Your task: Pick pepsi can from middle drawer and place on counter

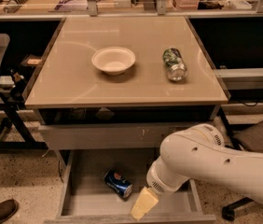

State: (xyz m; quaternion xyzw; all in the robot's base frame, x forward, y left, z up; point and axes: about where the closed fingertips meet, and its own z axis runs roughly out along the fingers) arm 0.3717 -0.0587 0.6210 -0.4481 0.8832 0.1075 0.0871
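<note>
pepsi can (118, 184) on side in middle drawer (87, 196), axis diagonal — gripper (143, 204) just beside, grip state unreadable

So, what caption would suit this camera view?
Robot's gripper poised over the open middle drawer, beside the toppled pepsi can.

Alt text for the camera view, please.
The robot's gripper hangs over the open middle drawer, just beside the pepsi can lying on its side. On the counter above sit a white bowl and a tipped green can.
</note>
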